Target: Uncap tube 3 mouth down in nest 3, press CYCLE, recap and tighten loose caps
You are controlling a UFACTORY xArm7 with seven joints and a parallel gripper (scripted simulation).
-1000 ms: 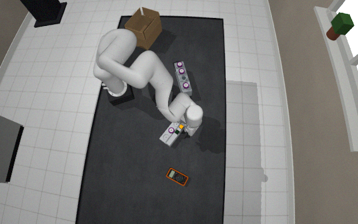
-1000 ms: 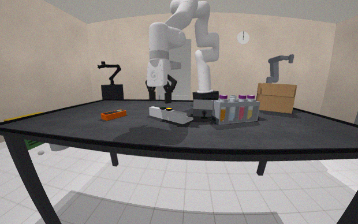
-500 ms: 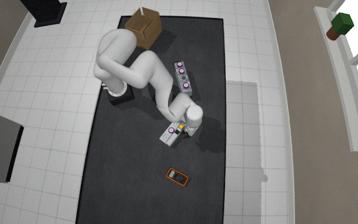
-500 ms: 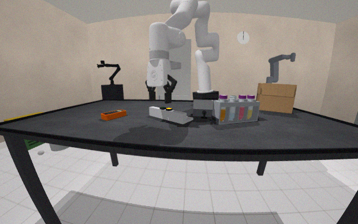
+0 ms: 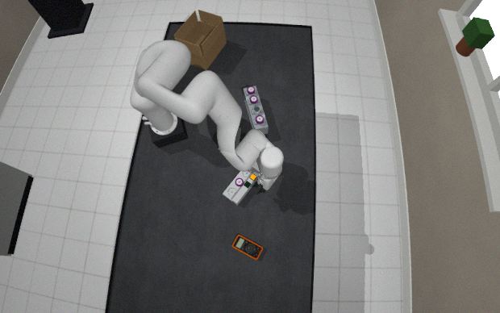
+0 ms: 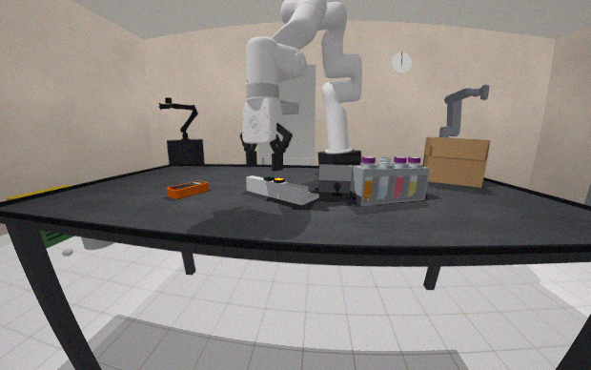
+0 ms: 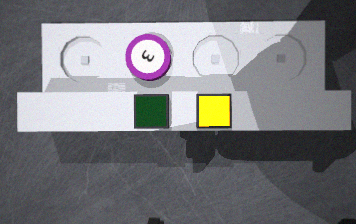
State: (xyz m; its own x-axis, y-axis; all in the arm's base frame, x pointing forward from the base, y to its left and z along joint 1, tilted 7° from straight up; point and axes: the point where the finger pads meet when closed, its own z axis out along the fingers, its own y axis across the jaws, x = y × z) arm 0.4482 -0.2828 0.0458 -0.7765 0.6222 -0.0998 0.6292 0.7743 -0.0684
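Observation:
The cap tray (image 7: 170,75) fills the wrist view. The purple-rimmed cap marked 3 (image 7: 148,56) lies flat in the second nest from the left in this view; the other three nests are empty. Below it, the amber lamp (image 7: 214,110) is lit and the green lamp (image 7: 151,111) is dark. My gripper (image 6: 263,163) hangs open and empty a little above the tray (image 6: 278,188), holding nothing. In the decapping station (image 5: 255,109), one tube (image 5: 255,109) stands without a cap and the other three carry purple caps. The key housing is hidden by my arm only in the top view.
A cardboard box (image 5: 200,38) stands at the table's far end behind the arm's base. An orange multimeter (image 5: 247,247) lies on the mat beyond the cap tray. The tube rack (image 6: 390,183) stands right of the tray in the side view.

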